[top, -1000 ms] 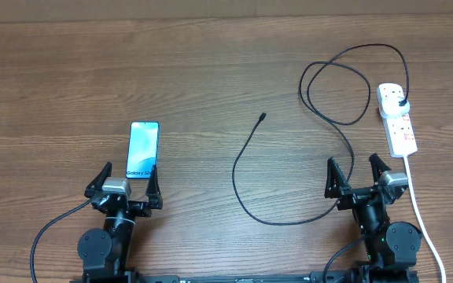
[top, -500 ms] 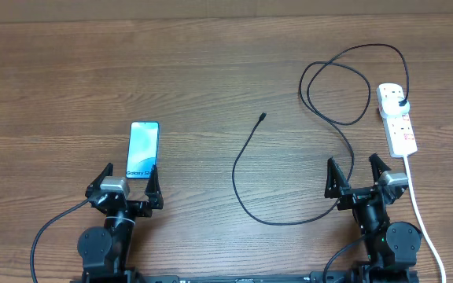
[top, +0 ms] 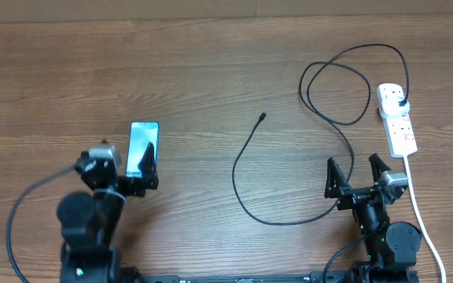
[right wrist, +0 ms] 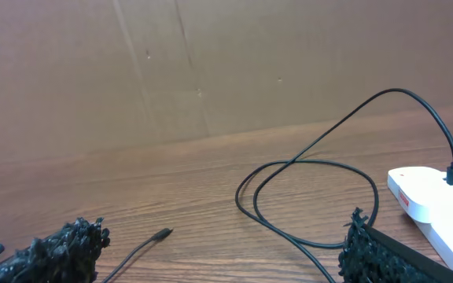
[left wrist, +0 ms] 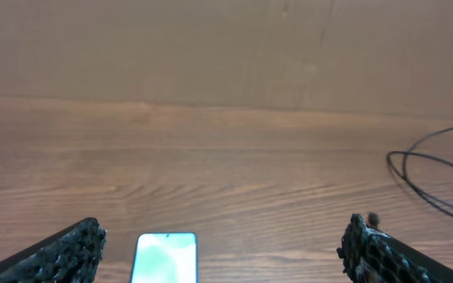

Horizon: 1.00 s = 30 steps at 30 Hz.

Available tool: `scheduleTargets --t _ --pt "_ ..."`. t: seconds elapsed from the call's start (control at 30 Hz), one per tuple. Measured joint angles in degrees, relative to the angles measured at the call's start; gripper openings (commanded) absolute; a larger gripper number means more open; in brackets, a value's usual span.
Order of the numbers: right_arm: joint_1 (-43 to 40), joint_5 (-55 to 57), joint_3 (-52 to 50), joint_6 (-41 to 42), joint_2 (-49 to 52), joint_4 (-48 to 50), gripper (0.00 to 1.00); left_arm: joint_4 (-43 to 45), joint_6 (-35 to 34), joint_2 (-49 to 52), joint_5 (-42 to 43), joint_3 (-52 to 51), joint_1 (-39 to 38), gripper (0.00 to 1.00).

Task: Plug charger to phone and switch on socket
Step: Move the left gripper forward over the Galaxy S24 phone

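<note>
The phone (top: 143, 145) lies face up at the left, its blue screen lit. My left gripper (top: 119, 173) hangs open over the phone's near end. In the left wrist view the phone (left wrist: 165, 256) lies between the fingers, closer to the left one; the left gripper (left wrist: 226, 253) holds nothing. The charger cable (top: 242, 185) curves over mid-table, its free tip (top: 263, 117) lying bare, and its black plug (top: 400, 102) sits in the white socket (top: 399, 130). My right gripper (top: 355, 168) rests open and empty near the cable, left of the socket. The right gripper (right wrist: 222, 244) faces the tip (right wrist: 162, 233) and the socket (right wrist: 435, 196).
The socket's thick white cord (top: 421, 216) runs down the right edge past my right arm. The cable makes a double loop (top: 336, 90) behind the right gripper. A brown cardboard wall (right wrist: 211, 63) closes off the far side of the table.
My left arm has risen and moved slightly forward, so its gripper now stands over the phone's near end. The right arm, cable and socket have not moved.
</note>
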Motion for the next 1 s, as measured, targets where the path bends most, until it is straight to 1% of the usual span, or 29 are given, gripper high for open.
scheduleTargets --t 0.07,0.1,0.23,0.37,0.5,0.6,0.67,0.77,1.0 --pt "0.0 0.0 0.0 0.0 0.0 0.0 1.00 -3.3 0.0 5.9 0.8 5.9 0.0 1.00" --pt "0.0 0.0 0.0 0.0 0.0 0.0 1.00 -3.5 0.0 6.9 0.9 7.0 0.0 1.00" --pt "0.0 0.0 0.0 0.0 0.0 0.1 1.00 -11.8 0.1 16.2 3.7 18.6 0.0 1.00" --pt "0.0 0.0 0.0 0.0 0.0 0.1 1.00 -23.4 0.4 26.0 7.5 32.4 0.0 1.00" --pt "0.0 0.0 0.0 0.0 0.0 0.1 1.00 -36.1 1.4 34.3 9.3 44.6 0.0 1.00" --pt "0.0 0.0 0.0 0.0 0.0 0.1 1.00 -43.8 2.4 39.8 10.0 52.2 0.0 1.00" --pt "0.0 0.0 0.0 0.0 0.0 0.1 1.00 -47.4 3.1 43.1 10.2 56.2 0.0 1.00" --pt "0.0 0.0 0.0 0.0 0.0 0.1 1.00 -48.5 3.3 45.5 10.4 58.1 0.0 1.00" --pt "0.0 0.0 0.0 0.0 0.0 0.1 1.00 -50.5 3.3 48.8 10.4 58.2 0.0 1.00"
